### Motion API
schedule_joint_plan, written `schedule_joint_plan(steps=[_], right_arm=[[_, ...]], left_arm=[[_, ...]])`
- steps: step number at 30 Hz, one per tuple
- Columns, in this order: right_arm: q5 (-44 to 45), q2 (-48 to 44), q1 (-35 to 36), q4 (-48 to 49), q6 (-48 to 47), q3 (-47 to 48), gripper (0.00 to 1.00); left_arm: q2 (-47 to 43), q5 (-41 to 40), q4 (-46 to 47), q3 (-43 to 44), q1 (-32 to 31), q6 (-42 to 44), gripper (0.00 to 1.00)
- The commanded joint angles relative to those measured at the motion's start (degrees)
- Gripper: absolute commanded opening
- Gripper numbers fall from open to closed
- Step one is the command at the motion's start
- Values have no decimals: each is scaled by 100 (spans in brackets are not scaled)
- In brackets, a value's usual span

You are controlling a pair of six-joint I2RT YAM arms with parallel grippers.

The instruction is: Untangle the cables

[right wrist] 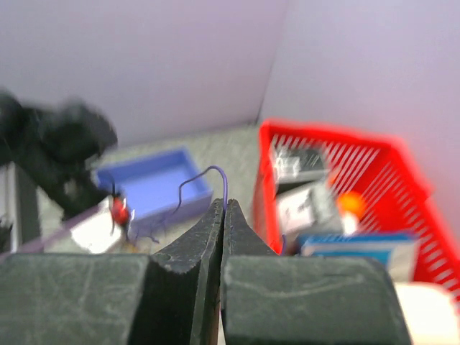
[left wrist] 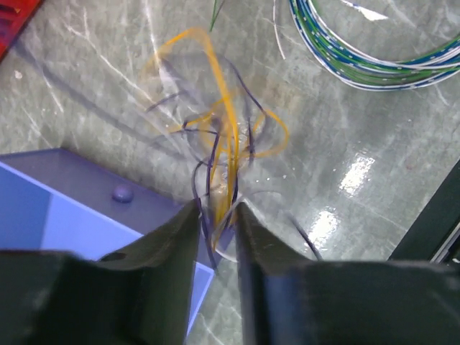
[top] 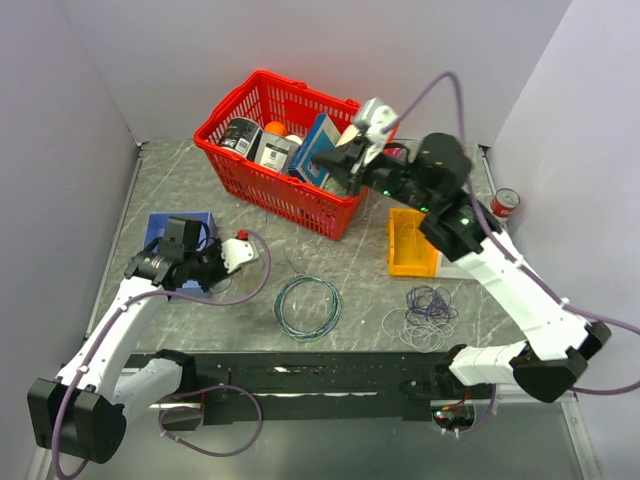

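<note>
Carefully: squeezing a yellow and purple bunch of cables (left wrist: 230,129) in the left pincer (left wrist: 218,208), low over the worktop (left wrist: 374,122); pinching one purple wire (right wrist: 205,170) in the right pincer (right wrist: 221,208), up high. Might snap or knot tighter if tugged hard.

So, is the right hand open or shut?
Shut: the fingers of the right hand meet, and a thin purple wire rises from between their tips.

The basket (top: 285,195) stands behind the cable ring (top: 307,307) — cables (top: 428,315) lie right of it, the tray (top: 158,228) left.
</note>
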Motion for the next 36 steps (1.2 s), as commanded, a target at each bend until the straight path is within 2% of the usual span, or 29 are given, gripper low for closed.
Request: schedule_joint_plan(steps=[1,4,8,11,17,18,21,26,32,35,36], right_arm=[[99,-156,-13,135,-202,554,0],[-33,28,-21,74,-185,861,0],[63,248,-13,-14,-176,1223,0],[-198,388,-13,3,-159,1539,0],[-648,749,-4,-42,122,2093,0],[-753,749,-4,29,167,2059,0],[-903,784,-4,231,342,2111,0],[-1131,837,5,267,483,2234,0],[-1140,846,5,328,545,2234,0],[-1158,846,14,355,562,2225,0],[-1149,846,14,363,571,2234,0]], left_arm=[[28,175,33,-18,-81,220,42],[20,359,-169,79,-81,308,63],[-42,570,-126,429,-81,106,75],[-42,868,188,937,-81,-376,84],[335,2230,1463,2467,-98,-2905,99],[423,2380,1969,2548,-142,-3561,97],[819,2320,2622,2672,-449,-4349,96],[1285,1890,3073,2628,-731,-4342,96],[1523,2240,2880,2690,-986,-4052,98],[1584,2302,2888,2593,-1100,-4069,87],[1602,2407,2854,2575,-1118,-4060,78]])
